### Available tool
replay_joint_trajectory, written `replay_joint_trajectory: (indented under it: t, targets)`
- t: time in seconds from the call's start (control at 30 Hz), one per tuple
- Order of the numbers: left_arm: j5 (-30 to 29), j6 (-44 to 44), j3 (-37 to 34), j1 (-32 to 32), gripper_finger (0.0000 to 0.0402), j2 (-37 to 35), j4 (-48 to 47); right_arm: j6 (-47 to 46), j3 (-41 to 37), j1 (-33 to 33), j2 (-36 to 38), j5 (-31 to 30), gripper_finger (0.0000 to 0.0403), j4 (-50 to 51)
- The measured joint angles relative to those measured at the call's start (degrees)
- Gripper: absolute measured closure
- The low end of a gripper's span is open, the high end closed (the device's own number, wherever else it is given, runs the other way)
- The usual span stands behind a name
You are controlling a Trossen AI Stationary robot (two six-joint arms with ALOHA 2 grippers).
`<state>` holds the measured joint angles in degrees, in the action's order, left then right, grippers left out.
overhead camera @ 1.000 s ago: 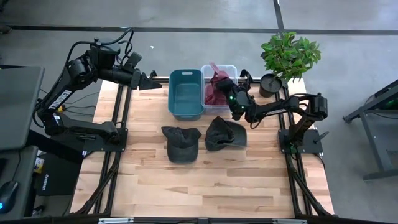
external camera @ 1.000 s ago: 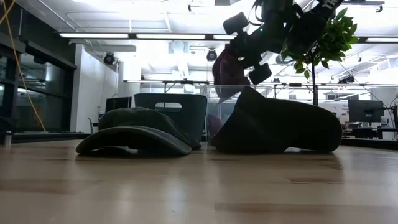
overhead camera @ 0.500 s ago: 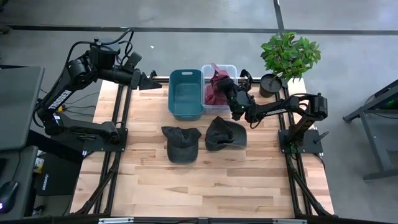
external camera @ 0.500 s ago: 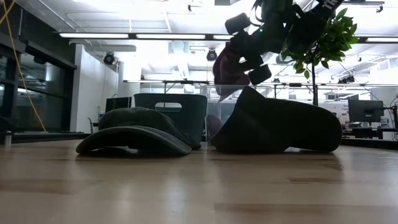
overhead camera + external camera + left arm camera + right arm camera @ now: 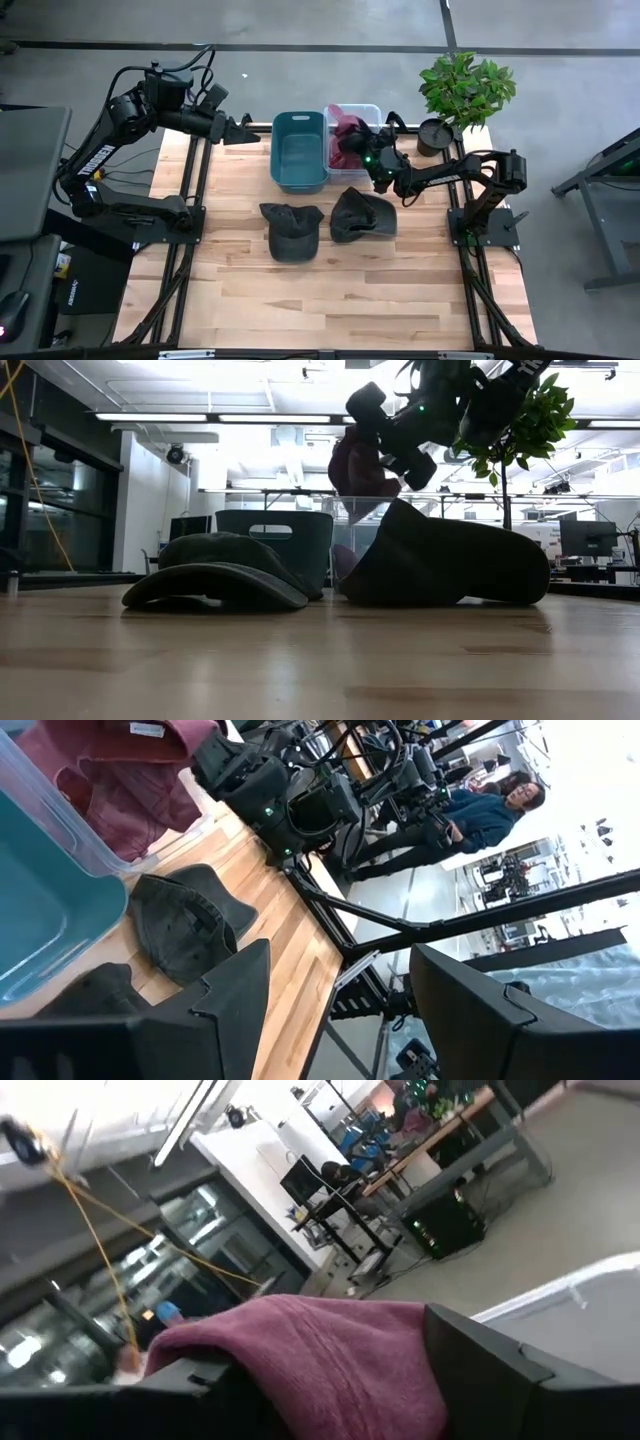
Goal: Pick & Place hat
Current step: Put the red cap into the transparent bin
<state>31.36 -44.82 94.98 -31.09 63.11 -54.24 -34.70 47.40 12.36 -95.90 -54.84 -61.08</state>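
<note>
A maroon hat hangs in my right gripper above the clear bin at the table's far side; more maroon cloth lies in that bin. Two dark hats lie on the table, one resting on its brim and one to its right. A teal bin stands left of the clear bin. My left gripper waits open and empty in the air at the far left, also shown in its wrist view. My right gripper has opened, with the maroon hat's cloth still draped over and between its two fingers. The fingers reach toward the table's left, about level. The hat is lifted clear and hangs slack beside and below the fingertips, above the clear bin.
A potted plant stands at the far right corner, close behind my right arm. The near half of the wooden table is bare. People and desks show in the room beyond.
My right gripper has shifted a little toward the table's left edge with the maroon hat and has tipped. The hat has swung with it and still hangs over the clear bin.
</note>
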Motion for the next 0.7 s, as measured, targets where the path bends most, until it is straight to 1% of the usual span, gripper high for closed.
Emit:
replay_joint_trajectory:
  t: [0.2,0.4,0.5,0.6,0.7]
  targets:
    - [0.0,-0.4,0.0,0.0,0.0177,0.0,0.0,11.5,0.0,0.0,0.0,0.4,0.0159,0.0]
    - [0.0,-0.4,0.0,0.0,0.0177,0.0,0.0,16.3,0.7,0.0,0.0,-0.3,0.0159,0.2]
    - [0.1,-0.4,0.0,0.0,0.0177,0.0,0.0,20.7,2.3,0.0,0.0,-1.2,0.0159,1.0]
    - [0.1,-0.4,0.0,0.0,0.0177,0.0,0.0,26.8,4.4,-0.4,0.0,-5.3,0.0159,2.4]
    - [0.1,-0.4,0.0,0.0,0.0177,0.0,0.0,35.0,7.0,-1.3,0.0,-12.6,0.0159,3.9]
